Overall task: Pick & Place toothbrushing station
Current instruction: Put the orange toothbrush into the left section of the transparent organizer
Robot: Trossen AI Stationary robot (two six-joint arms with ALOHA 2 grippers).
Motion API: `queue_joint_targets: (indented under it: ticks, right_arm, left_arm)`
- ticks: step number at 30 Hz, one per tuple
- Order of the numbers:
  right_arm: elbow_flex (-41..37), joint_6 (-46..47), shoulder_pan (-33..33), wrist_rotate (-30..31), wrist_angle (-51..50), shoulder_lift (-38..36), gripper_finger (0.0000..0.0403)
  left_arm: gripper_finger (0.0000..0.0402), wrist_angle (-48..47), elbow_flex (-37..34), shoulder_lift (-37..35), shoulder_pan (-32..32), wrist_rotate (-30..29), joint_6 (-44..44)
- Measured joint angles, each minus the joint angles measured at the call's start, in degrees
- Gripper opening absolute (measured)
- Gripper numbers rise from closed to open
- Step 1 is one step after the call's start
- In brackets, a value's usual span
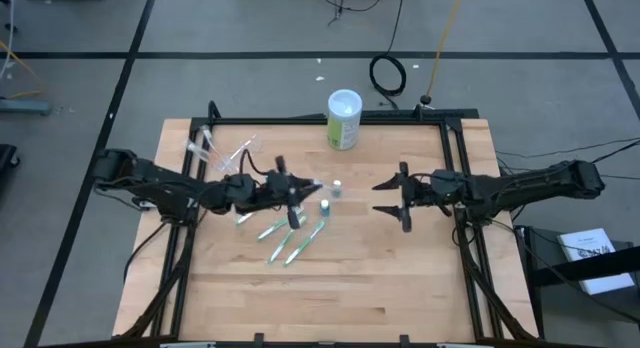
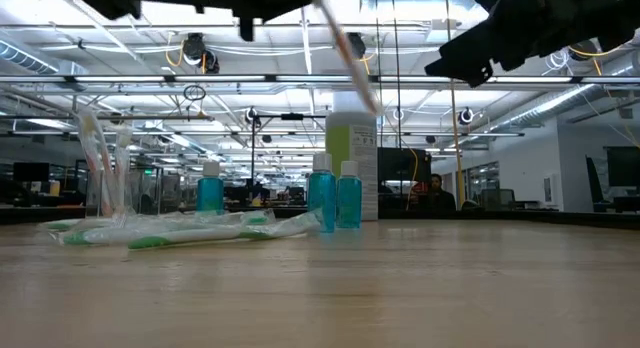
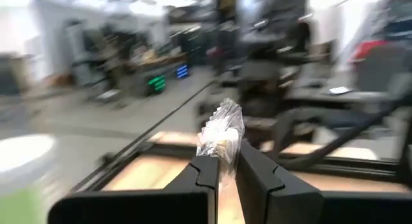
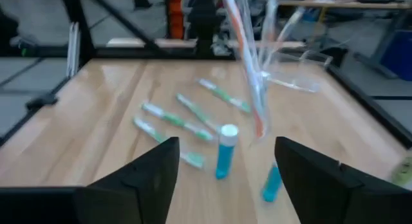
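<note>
The left gripper (image 1: 297, 195) is hovering above the middle of the wooden table (image 1: 400, 288), its fingers (image 3: 257, 185) pinching tight on a wrapped pale pinkish toothbrush (image 3: 221, 130) whose crinkled clear wrapper is sticking out past the fingertips; in the low view that toothbrush (image 2: 350, 58) is hanging tilted in the air above the tubes. The right gripper (image 1: 405, 200) is floating over the right half of the table, well apart from the left one, with its two fingers (image 4: 145, 179) standing wide apart and nothing between them. The clear plastic cup (image 1: 215, 153) is standing upright near the table's far left corner, with thin toothbrushes poking out of it. Several green-and-white toothbrushes (image 1: 285, 243) are lying scattered flat on the wood just below the left gripper, some angled side by side. A tiny teal white-capped tube (image 4: 225, 150) is standing upright near them, and a second teal tube (image 4: 271, 182) is sitting just beside it; from table height three teal tubes (image 2: 335, 196) are showing upright. The bigger green-and-white canister (image 1: 344, 118) is standing upright at the far edge of the table, apart from everything else. A black coiled cable (image 1: 388, 75) is lying on the floor beyond the table.
</note>
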Motion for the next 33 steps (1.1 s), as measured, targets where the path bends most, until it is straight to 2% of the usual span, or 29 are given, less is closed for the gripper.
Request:
queue_joint_targets:
  ticks: [8, 18, 24, 28, 33]
  right_arm:
    - [0.00, 0.57, 0.00, 0.14, -4.28, -3.74, 0.0245]
    - [0.00, 0.52, 0.00, 0.12, -5.00, -3.56, 0.0238]
    - [0.00, 0.53, 0.00, 0.14, -5.01, -3.56, 0.0238]
    - [0.00, 0.53, 0.00, 0.13, -5.03, -3.54, 0.0238]
    - [0.00, 0.51, 0.00, 0.13, -5.01, -3.54, 0.0238]
  left_arm:
    - [0.0026, -20.89, -0.02, -12.19, -3.09, -22.29, -6.17]
    - [0.0026, -34.01, -5.85, -27.25, -3.75, -37.42, -14.63]
    - [0.0026, -45.00, -9.31, -37.49, -3.71, -52.80, -23.78]
    - [0.0026, -55.94, -9.38, -42.76, -3.69, -53.15, -36.12]
    - [0.0026, -64.08, -9.40, -46.94, -3.55, -52.62, -42.13]
